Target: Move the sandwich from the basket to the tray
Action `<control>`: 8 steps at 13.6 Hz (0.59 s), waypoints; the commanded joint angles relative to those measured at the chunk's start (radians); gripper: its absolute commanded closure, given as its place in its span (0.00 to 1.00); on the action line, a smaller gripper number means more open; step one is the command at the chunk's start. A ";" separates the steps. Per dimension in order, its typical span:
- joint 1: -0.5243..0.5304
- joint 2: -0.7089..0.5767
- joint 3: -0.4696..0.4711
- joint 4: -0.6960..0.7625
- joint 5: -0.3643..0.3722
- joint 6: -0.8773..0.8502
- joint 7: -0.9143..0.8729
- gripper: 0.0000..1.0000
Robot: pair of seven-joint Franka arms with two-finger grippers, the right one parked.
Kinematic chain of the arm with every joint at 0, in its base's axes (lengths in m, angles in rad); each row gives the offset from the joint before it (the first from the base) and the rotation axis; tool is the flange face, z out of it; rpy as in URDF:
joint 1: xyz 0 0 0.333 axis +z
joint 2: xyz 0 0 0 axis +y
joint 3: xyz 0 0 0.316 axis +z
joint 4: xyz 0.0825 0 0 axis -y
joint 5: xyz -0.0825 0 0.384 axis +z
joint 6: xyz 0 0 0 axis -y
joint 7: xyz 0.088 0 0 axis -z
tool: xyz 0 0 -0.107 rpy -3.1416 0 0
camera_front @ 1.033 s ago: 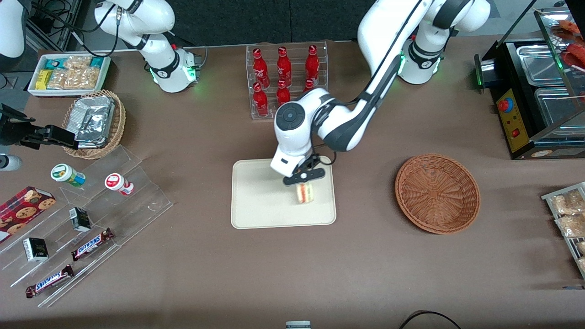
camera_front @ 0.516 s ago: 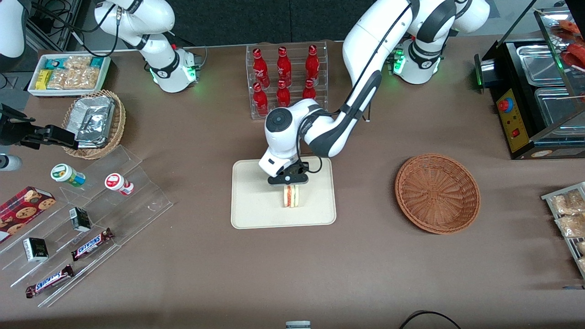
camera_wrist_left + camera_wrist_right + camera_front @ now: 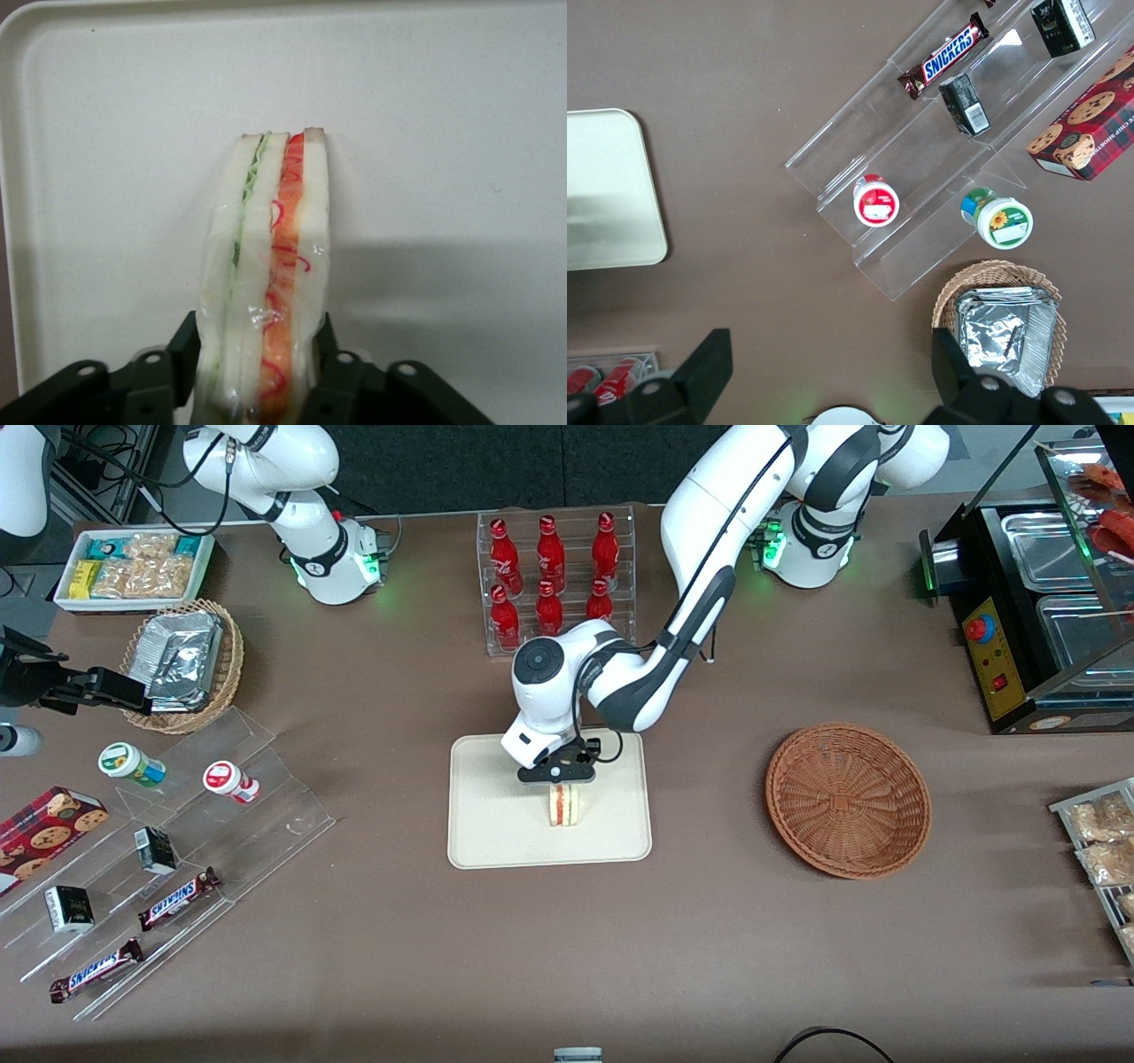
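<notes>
The tray (image 3: pixel 496 815) lies on the tabletop (image 3: pixel 567 939) near the middle, and the sandwich (image 3: pixel 564 805) stands over it on its cut edge, apparently resting on or just above the tray floor. The pincer (image 3: pixel 558 771) is clamped on the sandwich, one finger (image 3: pixel 184 354) pressed against each bread face. The sandwich (image 3: pixel 266 274) looks light and soft, and its clear film wrap looks slippery; the bread bulges slightly above the grip, so a hard squeeze would likely crush it. A hold across the two flat bread faces, as here, seems the sound choice. The working arm folds down from its base, with the wrist roughly vertical over the tray. Toward the working arm's end, the basket (image 3: pixel 848 799) sits empty, well apart.
</notes>
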State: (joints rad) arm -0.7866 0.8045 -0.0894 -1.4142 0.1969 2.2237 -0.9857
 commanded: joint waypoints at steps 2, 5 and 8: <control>-0.006 -0.050 0.016 0.050 -0.008 -0.097 -0.049 0.01; 0.044 -0.155 0.017 0.063 -0.020 -0.162 -0.094 0.01; 0.107 -0.270 0.017 0.063 -0.050 -0.264 -0.106 0.01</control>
State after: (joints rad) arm -0.7146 0.6182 -0.0701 -1.3222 0.1675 2.0180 -1.0689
